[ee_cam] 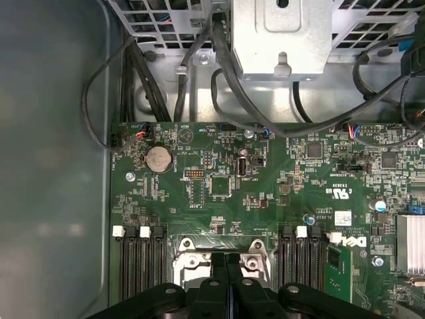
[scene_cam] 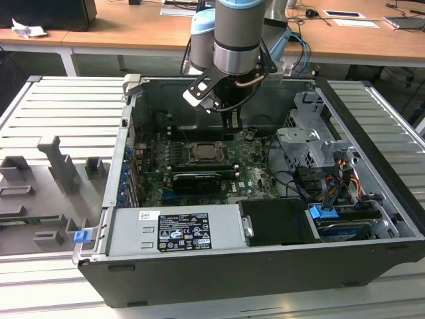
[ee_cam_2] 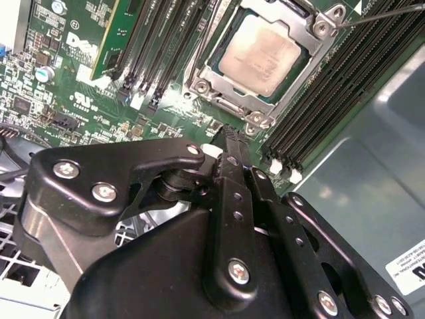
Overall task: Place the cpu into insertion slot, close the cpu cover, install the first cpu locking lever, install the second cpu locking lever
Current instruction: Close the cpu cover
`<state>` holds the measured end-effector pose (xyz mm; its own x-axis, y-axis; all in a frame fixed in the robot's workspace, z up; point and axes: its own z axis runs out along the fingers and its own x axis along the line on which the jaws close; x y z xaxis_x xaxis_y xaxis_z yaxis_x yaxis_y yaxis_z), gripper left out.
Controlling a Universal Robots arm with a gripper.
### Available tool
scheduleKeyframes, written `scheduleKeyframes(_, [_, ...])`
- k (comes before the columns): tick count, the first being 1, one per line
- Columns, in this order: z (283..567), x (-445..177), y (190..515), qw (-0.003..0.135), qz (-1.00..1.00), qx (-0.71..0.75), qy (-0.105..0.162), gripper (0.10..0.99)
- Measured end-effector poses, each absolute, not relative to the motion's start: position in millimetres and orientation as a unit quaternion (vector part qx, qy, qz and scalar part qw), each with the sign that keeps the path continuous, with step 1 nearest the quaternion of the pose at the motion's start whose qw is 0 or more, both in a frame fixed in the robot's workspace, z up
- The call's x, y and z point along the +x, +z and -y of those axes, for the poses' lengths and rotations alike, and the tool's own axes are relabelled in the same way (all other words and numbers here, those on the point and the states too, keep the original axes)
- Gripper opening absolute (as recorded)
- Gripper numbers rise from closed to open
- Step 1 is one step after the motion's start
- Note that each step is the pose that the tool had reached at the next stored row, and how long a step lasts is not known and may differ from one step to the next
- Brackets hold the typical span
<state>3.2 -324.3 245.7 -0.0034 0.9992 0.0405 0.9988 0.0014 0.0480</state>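
The hand (ee_cam_2: pixel 228 136), its fingers pressed together, hangs over the green board (ee_cam_2: pixel 80 86) near the slot (ee_cam_2: pixel 199 85). Just past it the cpu (ee_cam_2: pixel 260 54) lies flat in the slot, with the cover (ee_cam_2: pixel 304 74) lowered around it, inside the open case (scene_cam: pixel 372 199).

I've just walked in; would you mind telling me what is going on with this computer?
A robot arm's gripper hangs inside an open computer case, just beside the insertion slot on the green board. The cpu already lies in the slot. Its pale face shows through the window of the cpu cover, which lies flat around it. The gripper is shut and holds nothing that I can see.
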Motion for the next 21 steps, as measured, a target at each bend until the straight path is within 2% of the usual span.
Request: scheduleKeyframes(21, [324.0, -25.7, 233.1, 0.0, -0.732, 0.681, 0.03, 0.106])
